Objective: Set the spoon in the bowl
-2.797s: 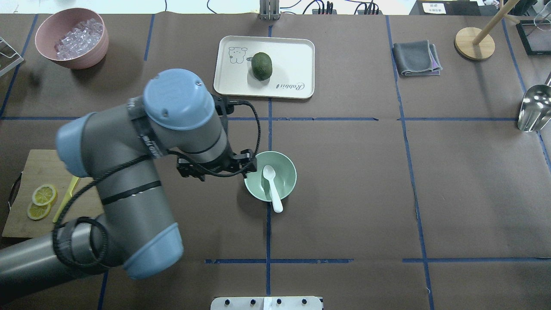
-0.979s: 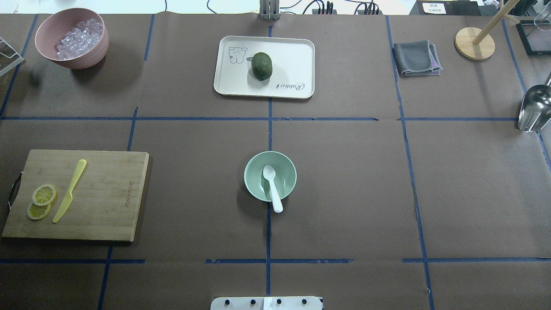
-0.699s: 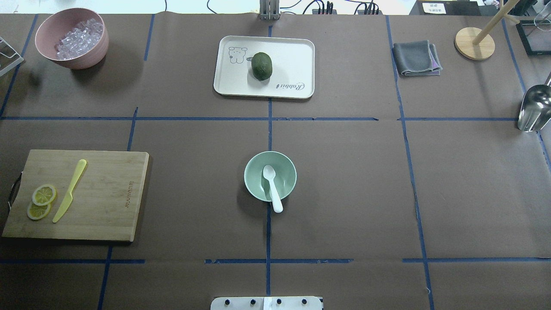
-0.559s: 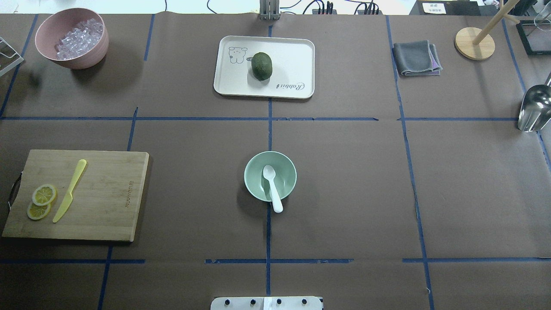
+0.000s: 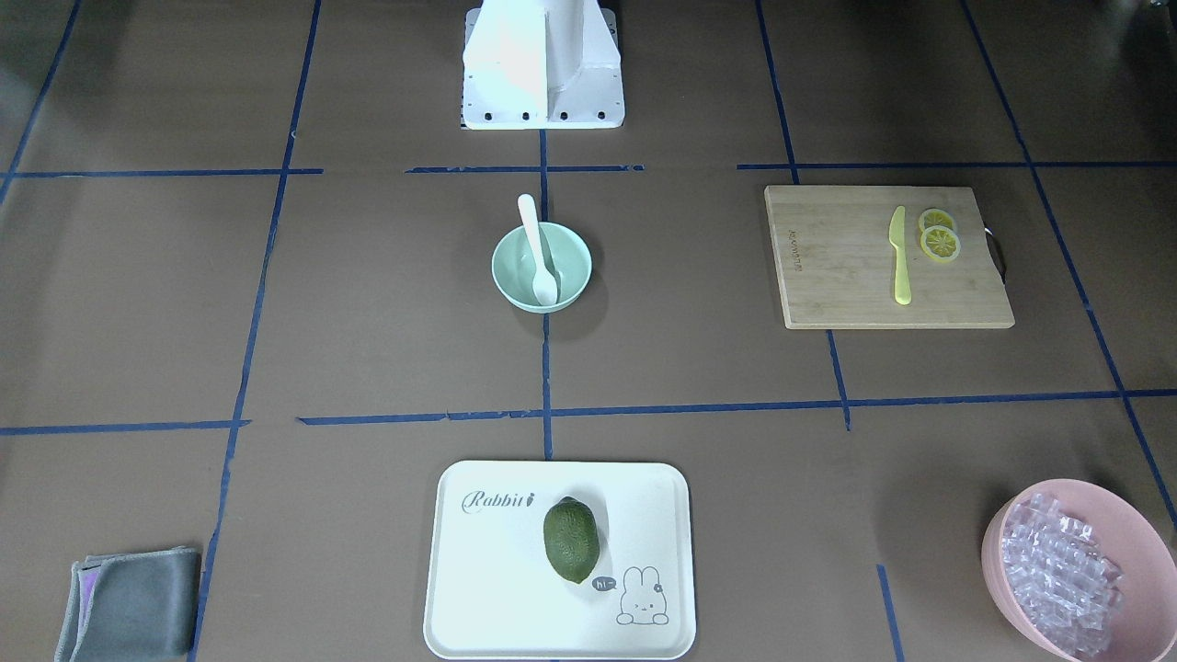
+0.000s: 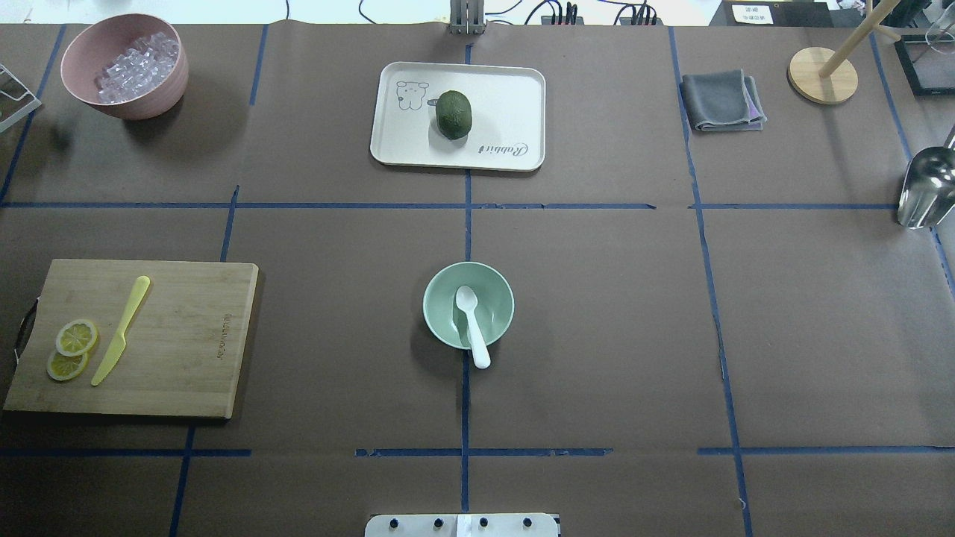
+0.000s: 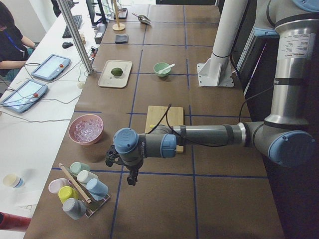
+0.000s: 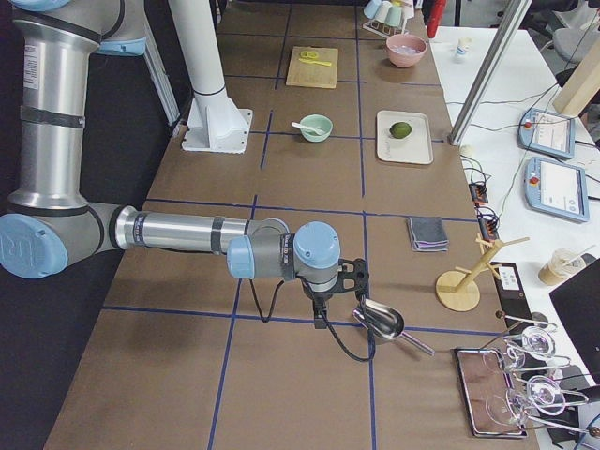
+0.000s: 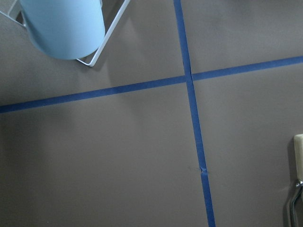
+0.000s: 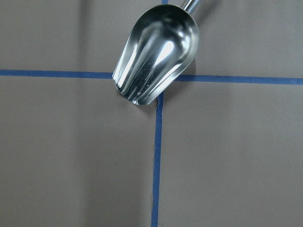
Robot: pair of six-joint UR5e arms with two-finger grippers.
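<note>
Brown-papered table (image 6: 612, 335), blue tape grid. Spoon (image 6: 471, 319) lies in bowl (image 6: 435, 313) mid-table, scoop end inside, handle over the robot-side rim. Left gripper (image 7: 131, 179) hangs near cup rack (image 7: 79, 191), right gripper (image 8: 322, 319) just beside metal scoop (image 8: 380, 321). Both are well apart from bowl; both are wide open.

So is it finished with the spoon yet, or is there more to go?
It looks done: the spoon lies in the bowl, scoop down inside, handle leaning out over the rim. No step is under way: the left arm and right arm hang off to the sides, far from the bowl. Nothing seems left to do.
</note>
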